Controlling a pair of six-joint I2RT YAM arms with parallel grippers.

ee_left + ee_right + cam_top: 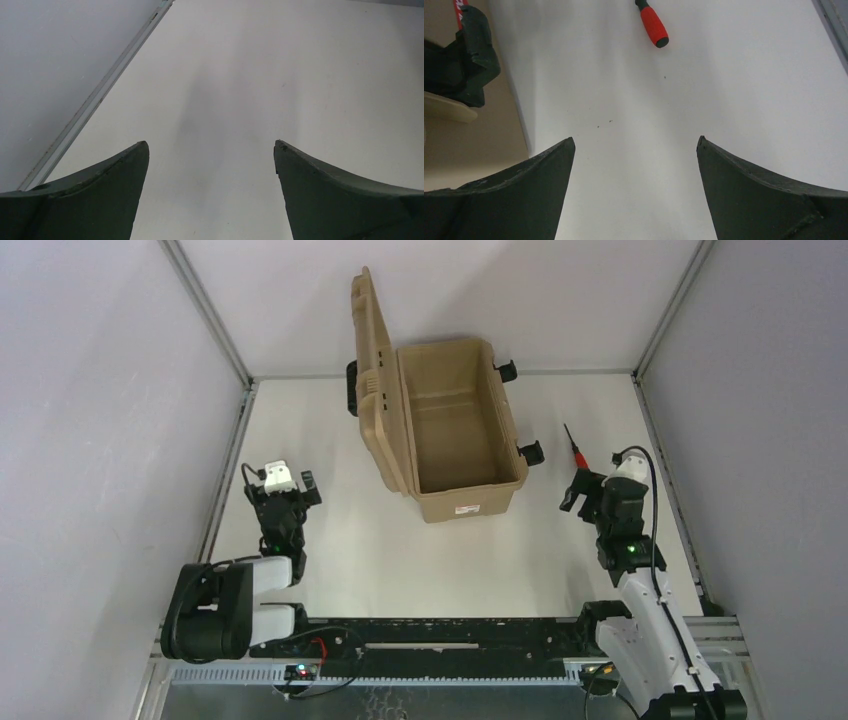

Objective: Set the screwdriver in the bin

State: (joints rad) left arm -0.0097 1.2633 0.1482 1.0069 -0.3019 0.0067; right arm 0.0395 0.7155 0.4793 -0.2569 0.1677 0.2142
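Big tan rectangular plastic bin (466, 502) sits at 12 o'clock on the white table (400, 560). Its ribbed lid (368, 370) is flipped up on the 9 o'clock side, so the top's wide open for a drop. Right gripper (635, 142) hovers spread wide and empty, seemingly lined up for a grab. The slim red-handled screwdriver (654, 27) lies flat at its 12 o'clock, off the bin's 3 o'clock side. Left gripper (211, 145), also spread and empty, sits at 8 o'clock, out of the way.
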